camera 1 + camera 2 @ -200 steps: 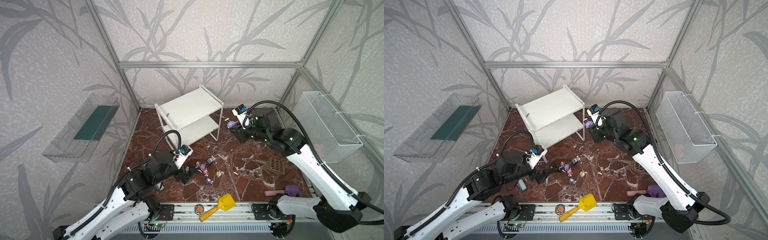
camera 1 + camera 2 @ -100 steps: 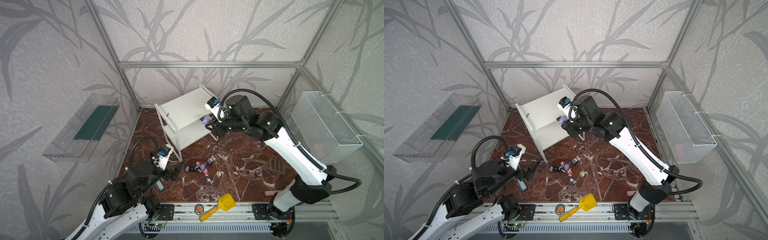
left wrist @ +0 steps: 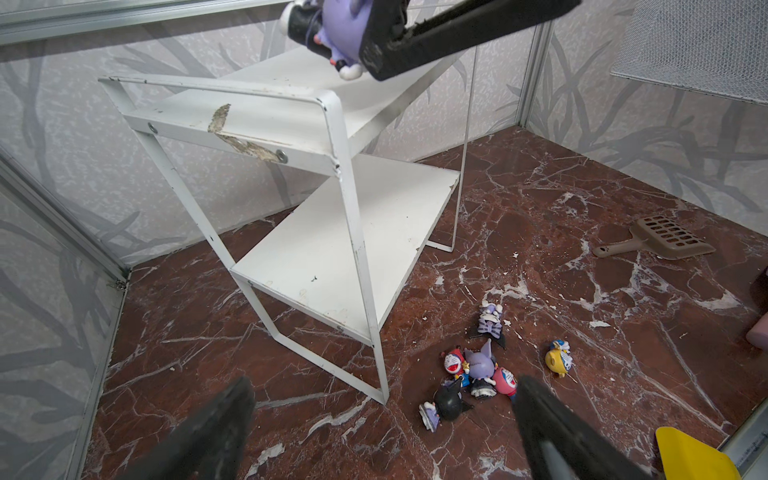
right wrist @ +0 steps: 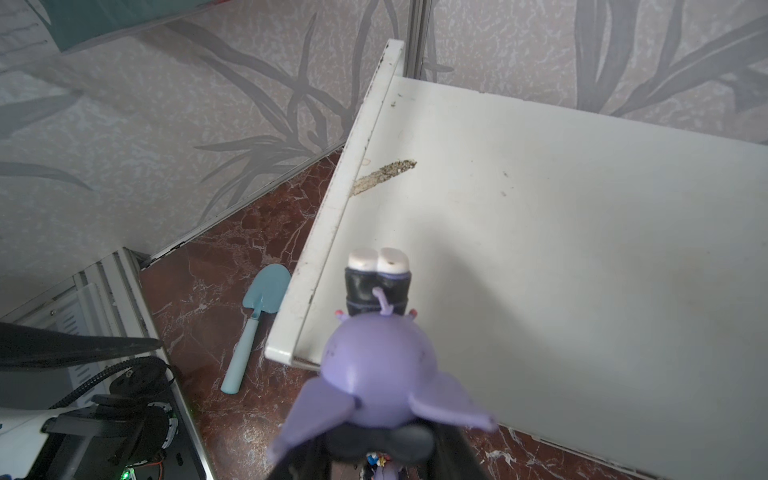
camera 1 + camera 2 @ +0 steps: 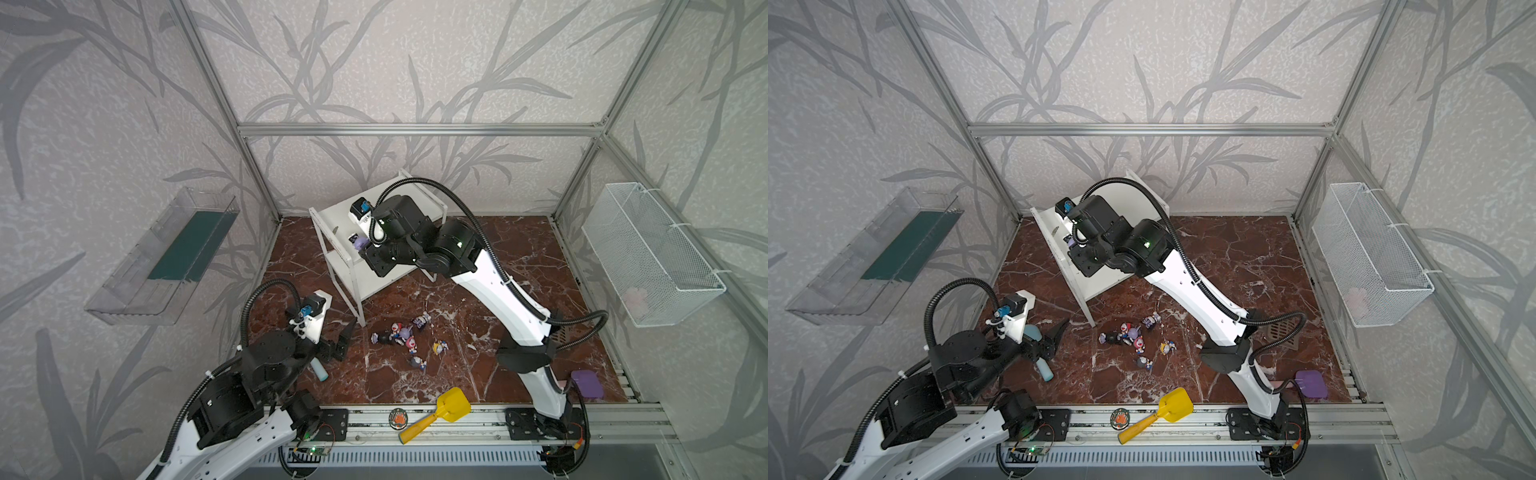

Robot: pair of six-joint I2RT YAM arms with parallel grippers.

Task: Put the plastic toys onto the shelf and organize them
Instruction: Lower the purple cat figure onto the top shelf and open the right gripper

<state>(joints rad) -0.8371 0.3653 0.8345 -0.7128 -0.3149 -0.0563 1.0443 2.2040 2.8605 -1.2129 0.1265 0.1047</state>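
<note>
Shelf [image 5: 328, 220] and held toy [image 5: 360, 241] mostly hidden
In both top views the right arm [image 5: 478, 266] covers most of the shelf's top board, and only a purple scrap of the toy shows beside it. The left wrist view cuts that toy [image 3: 336, 29] off, likewise the yellow scoop [image 3: 692, 457]. The right gripper's [image 4: 376, 442] fingers run off the right wrist view. The floor toys [image 5: 405, 332] are small in the top views, but some faces show in the left wrist view.

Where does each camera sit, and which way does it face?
Both top views: high overhead, looking down on shelf, floor toys, left gripper, right gripper.
Left wrist: raised, facing shelf and floor toys; open left gripper shows.
Right wrist: above shelf top, looking down; right gripper holding a purple toy shows.
Shared: both wrist views show that toy.
</note>
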